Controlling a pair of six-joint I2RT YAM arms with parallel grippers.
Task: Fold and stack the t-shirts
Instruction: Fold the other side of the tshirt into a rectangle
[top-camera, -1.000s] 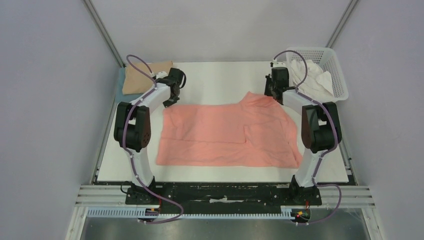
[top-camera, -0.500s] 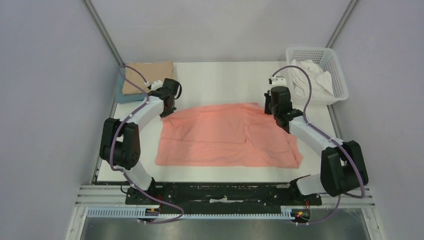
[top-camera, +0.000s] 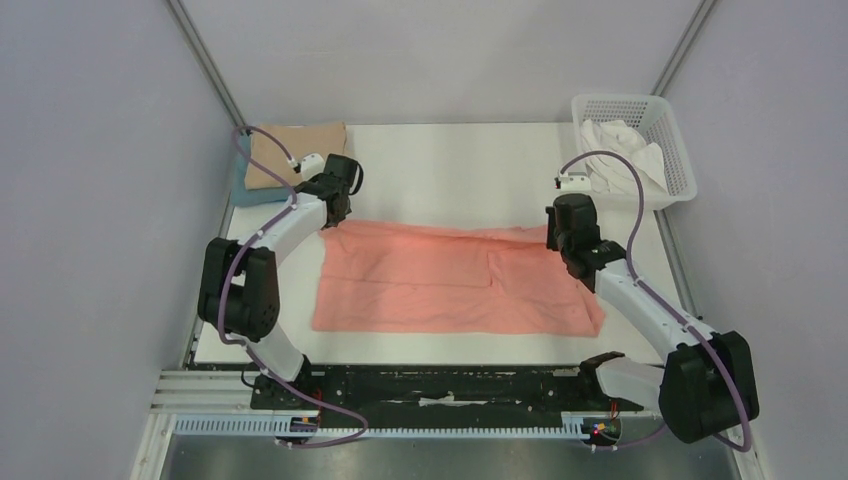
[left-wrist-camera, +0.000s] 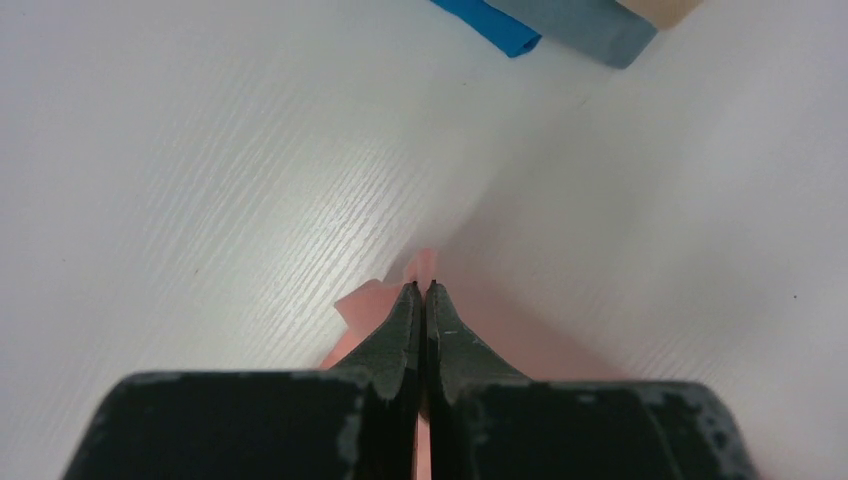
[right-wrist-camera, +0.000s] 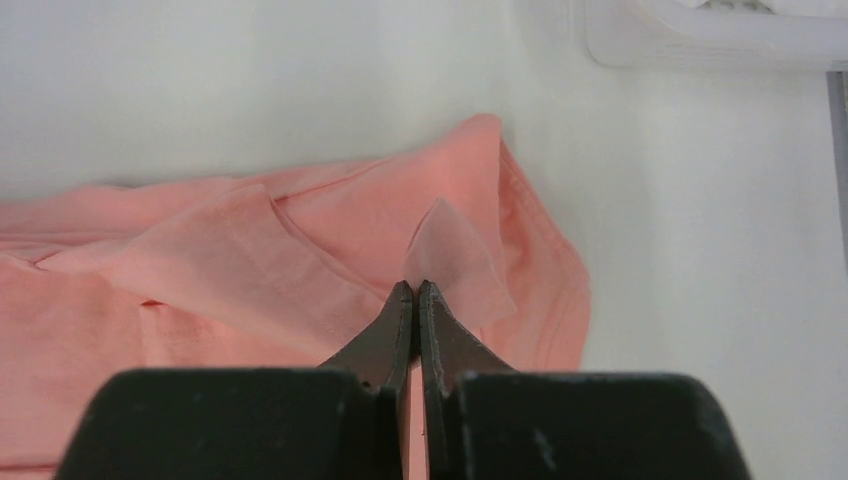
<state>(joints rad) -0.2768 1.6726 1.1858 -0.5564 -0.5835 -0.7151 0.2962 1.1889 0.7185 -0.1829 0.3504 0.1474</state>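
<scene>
The salmon-pink t-shirt (top-camera: 450, 278) lies spread across the table's middle, its far edge folding toward the near side. My left gripper (top-camera: 337, 218) is shut on its far left corner (left-wrist-camera: 372, 300). My right gripper (top-camera: 557, 240) is shut on its far right corner (right-wrist-camera: 450, 240), with the shirt bunched beneath it. The tan t-shirt (top-camera: 290, 148) lies folded at the far left on the blue t-shirt (left-wrist-camera: 590, 22), whose edge shows in the left wrist view. The white t-shirt (top-camera: 625, 155) lies crumpled in the basket.
A white plastic mesh basket (top-camera: 680, 160) stands at the far right corner; its rim (right-wrist-camera: 700, 35) shows in the right wrist view. The white table (top-camera: 450, 160) is bounded by grey walls on three sides and a rail at the near edge.
The right gripper has pulled the shirt's far edge toward the near side. The raised right corner has been lifted higher and the far edge now runs straight across. The right arm has swung outward.
</scene>
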